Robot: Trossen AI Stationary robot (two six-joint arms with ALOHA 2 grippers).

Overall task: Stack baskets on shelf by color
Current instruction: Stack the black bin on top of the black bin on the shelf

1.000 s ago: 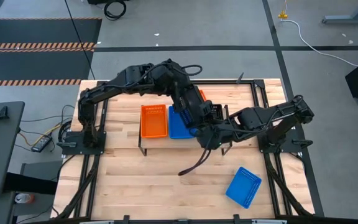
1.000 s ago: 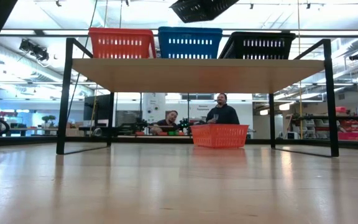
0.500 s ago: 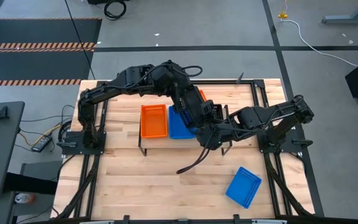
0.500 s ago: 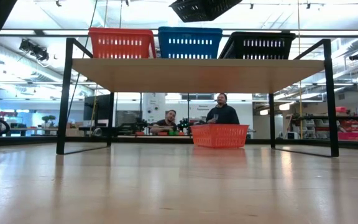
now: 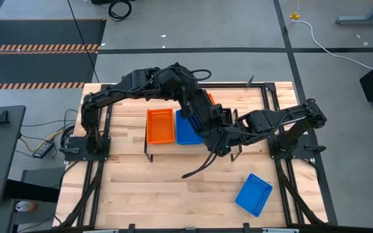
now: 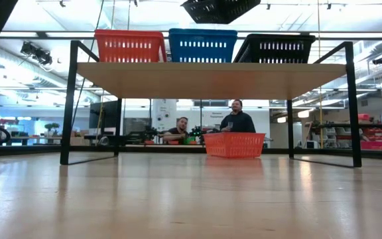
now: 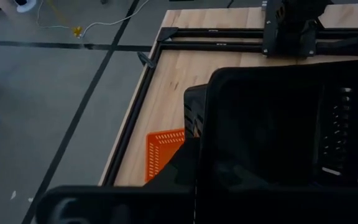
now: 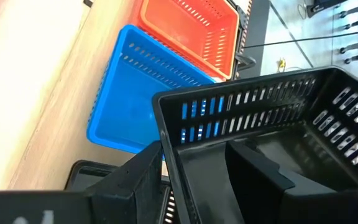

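Both hands [image 5: 220,133] w/ black basket [image 6: 219,9] above shelf [image 6: 211,78], about as high as before; grip unclear.

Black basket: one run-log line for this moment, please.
black basket | held by left gripper | above shelf | right arm alongside

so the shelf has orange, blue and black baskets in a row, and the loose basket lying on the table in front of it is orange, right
Not quite. In the high view the loose basket on the table in front of the shelf is blue, not orange. The shelf's row of orange, blue and black baskets is as you say.
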